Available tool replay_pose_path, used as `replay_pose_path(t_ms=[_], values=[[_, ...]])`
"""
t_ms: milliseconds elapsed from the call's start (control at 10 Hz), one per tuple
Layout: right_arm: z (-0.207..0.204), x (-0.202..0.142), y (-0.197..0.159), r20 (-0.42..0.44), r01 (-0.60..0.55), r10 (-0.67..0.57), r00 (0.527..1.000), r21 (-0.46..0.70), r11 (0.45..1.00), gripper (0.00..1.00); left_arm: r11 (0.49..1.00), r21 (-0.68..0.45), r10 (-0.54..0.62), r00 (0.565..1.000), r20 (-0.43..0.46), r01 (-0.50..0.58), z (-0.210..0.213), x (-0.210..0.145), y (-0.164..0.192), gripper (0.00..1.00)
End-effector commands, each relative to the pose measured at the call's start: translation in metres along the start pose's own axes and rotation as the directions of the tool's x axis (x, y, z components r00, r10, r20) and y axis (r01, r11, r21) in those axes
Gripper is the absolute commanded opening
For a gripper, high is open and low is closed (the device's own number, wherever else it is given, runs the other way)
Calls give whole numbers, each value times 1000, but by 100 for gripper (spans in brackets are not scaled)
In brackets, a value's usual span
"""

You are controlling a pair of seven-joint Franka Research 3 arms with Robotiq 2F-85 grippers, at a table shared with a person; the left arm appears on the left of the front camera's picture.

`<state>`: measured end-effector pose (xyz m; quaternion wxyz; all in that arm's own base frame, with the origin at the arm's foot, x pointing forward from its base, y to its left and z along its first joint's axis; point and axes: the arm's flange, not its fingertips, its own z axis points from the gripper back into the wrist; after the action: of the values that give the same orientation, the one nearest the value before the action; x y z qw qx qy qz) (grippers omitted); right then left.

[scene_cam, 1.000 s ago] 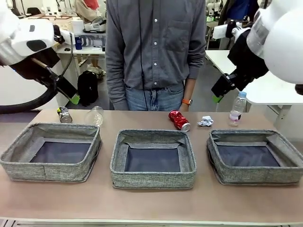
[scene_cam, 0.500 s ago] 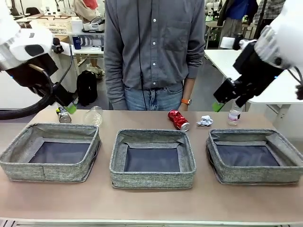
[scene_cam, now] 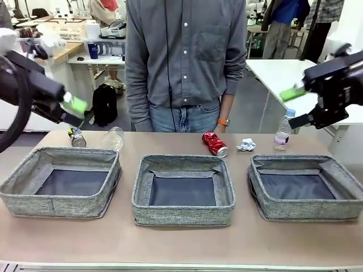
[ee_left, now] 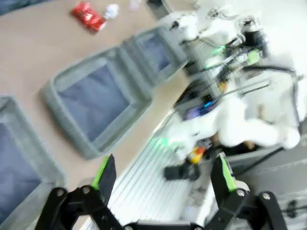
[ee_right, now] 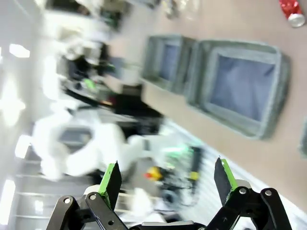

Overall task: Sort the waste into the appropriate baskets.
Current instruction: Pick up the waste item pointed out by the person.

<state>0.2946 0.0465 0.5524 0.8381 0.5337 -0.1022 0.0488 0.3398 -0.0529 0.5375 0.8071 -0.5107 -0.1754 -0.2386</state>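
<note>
Closest, three grey baskets sit in a row on the table (scene_cam: pixel 181 243): a left basket (scene_cam: pixel 57 207), a middle basket (scene_cam: pixel 182 215) and a right basket (scene_cam: pixel 309 211), with their dark bottoms showing. Behind the left one are the dark can (scene_cam: pixel 77 137) and the clear cup (scene_cam: pixel 114 138), close together. Behind the middle one the red can (scene_cam: pixel 214 144) lies on its side, with the paper wad (scene_cam: pixel 246 145) near it. The water bottle (scene_cam: pixel 283 131) stands up behind the right one. Up in the air, the left claw (ee_left: pixel 164 165) and the right claw (ee_right: pixel 167 170) are both spread wide, holding nothing. A person (scene_cam: pixel 184 56) stands at the far side.
</note>
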Motion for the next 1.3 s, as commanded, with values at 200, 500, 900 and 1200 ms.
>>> replay_pose_path(t_ms=[200,500,900,1200], values=[[-22,5,-34,108,-41,58,992,-159,986,100,959,-7,279,935,218,-284,2,-10,20,100],[7,14,-26,42,144,-150,988,110,983,100,974,-192,162,960,229,-118,30,-10,17,100],[7,14,-26,42,144,-150,988,110,983,100,974,-192,162,960,229,-118,30,-10,17,100],[7,14,-26,42,144,-150,988,110,983,100,974,-192,162,960,229,-118,30,-10,17,100]])
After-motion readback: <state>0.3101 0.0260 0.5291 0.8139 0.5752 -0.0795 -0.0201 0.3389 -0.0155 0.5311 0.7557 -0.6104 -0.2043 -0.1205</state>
